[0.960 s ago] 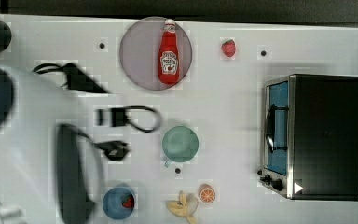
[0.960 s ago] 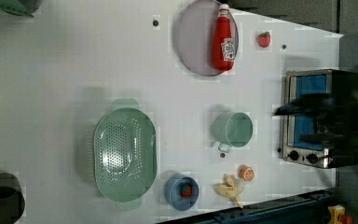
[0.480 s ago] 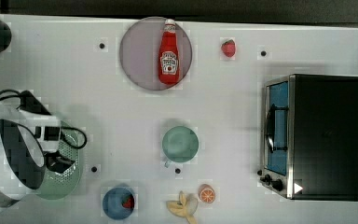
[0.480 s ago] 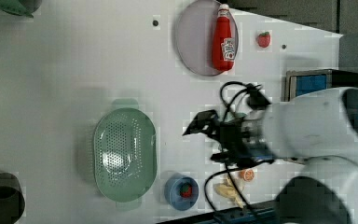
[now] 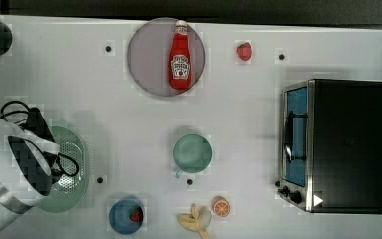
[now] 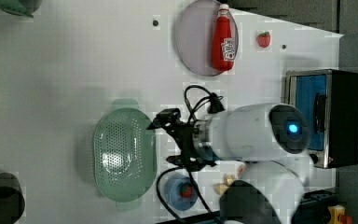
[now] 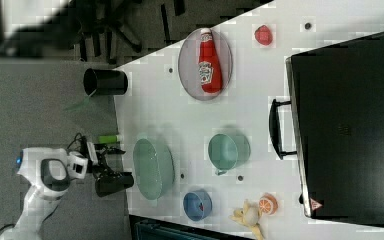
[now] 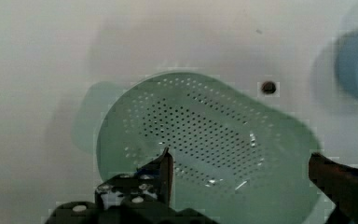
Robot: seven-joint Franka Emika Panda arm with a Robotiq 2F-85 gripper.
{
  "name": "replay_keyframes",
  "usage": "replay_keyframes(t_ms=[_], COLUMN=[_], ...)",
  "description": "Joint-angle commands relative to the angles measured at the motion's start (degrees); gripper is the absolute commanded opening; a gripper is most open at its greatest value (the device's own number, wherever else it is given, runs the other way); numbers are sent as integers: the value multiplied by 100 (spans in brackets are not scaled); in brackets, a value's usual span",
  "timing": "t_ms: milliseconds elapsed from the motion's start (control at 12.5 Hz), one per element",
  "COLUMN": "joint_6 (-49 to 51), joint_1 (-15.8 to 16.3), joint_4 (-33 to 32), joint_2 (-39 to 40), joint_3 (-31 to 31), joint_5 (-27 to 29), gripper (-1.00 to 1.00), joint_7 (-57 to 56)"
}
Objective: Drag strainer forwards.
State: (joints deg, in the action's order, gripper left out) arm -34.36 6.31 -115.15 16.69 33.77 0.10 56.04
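The strainer (image 6: pixel 124 156) lies at the left view's lower left, near the table's near edge; the gripper (image 8: pixel 237 170) is held above it, jaws spread apart; a grip on the thin rim could be lost. The blue bowl (image 6: pixel 181 191) sits just beside; the cup (image 5: pixel 192 154) stands well apart.

The top view looks straight down on the white table (image 5: pixel 238 124), the left and right views look down from off to its sides, and the wrist view sits close above the strainer (image 8: pixel 205 140) between the gripper's (image 8: pixel 242 175) spread fingers.
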Motion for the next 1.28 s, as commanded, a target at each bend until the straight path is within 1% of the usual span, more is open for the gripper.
replay_keyframes(t_ms=[80, 240, 400, 720, 960, 1120, 1280], joint_6=[-796, -1131, -1493, -2197, -2338, -2420, -2435], joint_1=[167, 330, 567, 1182, 1589, 1755, 1820], joint_4=[-201, -232, -233, -221, -194, -49, 172], joint_2=[480, 803, 1100, 1507, 1605, 1704, 1875], joint_3=[-132, -313, -548, -1123, -1490, -1645, -1751], joint_5=[-57, -57, -57, -56, -56, -56, -56], gripper=[100, 100, 100, 100, 100, 100, 100], joint_7=[1164, 1319, 1329, 1510, 2136, 2183, 2182])
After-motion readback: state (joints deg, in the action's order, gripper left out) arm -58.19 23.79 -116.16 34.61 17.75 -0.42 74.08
